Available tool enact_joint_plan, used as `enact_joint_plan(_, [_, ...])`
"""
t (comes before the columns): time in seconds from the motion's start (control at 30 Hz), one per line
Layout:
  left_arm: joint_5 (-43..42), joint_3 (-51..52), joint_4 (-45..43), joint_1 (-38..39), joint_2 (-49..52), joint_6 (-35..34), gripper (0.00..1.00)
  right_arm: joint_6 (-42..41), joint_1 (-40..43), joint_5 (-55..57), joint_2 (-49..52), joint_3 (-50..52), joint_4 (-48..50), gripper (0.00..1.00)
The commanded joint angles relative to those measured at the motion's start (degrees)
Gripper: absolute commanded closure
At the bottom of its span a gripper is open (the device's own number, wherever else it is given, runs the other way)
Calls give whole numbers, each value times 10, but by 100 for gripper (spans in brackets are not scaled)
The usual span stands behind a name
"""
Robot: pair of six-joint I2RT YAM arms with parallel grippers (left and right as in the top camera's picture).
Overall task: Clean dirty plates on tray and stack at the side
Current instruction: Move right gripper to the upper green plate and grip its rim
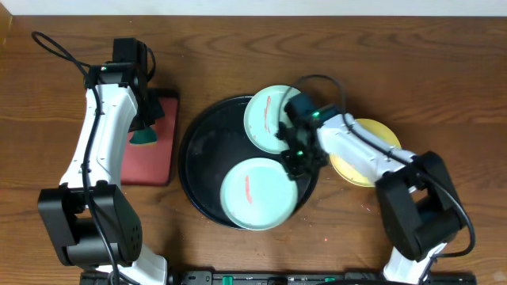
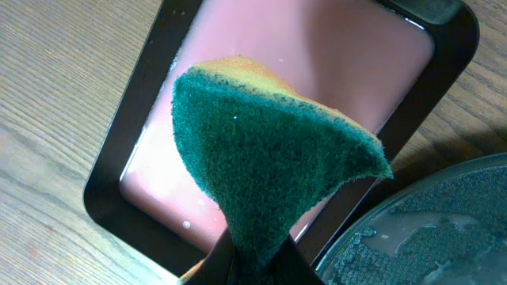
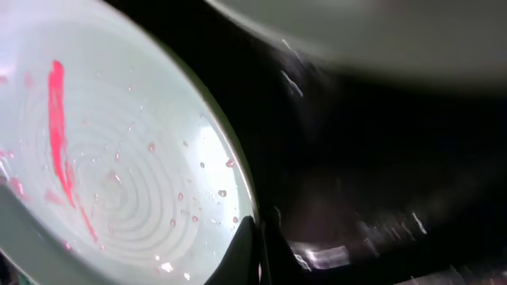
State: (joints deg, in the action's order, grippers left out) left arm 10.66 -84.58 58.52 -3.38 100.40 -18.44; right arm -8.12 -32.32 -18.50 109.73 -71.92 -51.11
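The black tray holds two mint-green plates. The near one lies flat with a red smear. The far one leans on the tray's back rim and is smeared too. The yellow plate lies on the table to the tray's right, partly under my right arm. My right gripper is shut on the near plate's right rim. The right wrist view shows the fingers pinching that plate. My left gripper is shut on the teal sponge above the red tray.
The red tray has a dark rim and lies just left of the black tray, whose floor looks wet. The far plate is face up beyond the right gripper. Cables run along my arms.
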Motion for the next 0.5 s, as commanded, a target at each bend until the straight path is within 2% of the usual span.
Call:
enact_joint_plan(0.0, [3,-12,1,-2,-8,-7,93,-70,-35,10,2,0,39,99])
enact_joint_plan(0.17, [-12,-12,1,-1,-8,-8,92,-141,-61,34,2,-5,110,99])
enact_joint_plan(0.33, [-12,-12,1,-2,-8,-7,93,-168,-71,55,5,-5,176,97])
enact_joint_plan(0.47, [-12,-12,1,-1,-8,-7,93,-172,-78,65,8,-5,184,74])
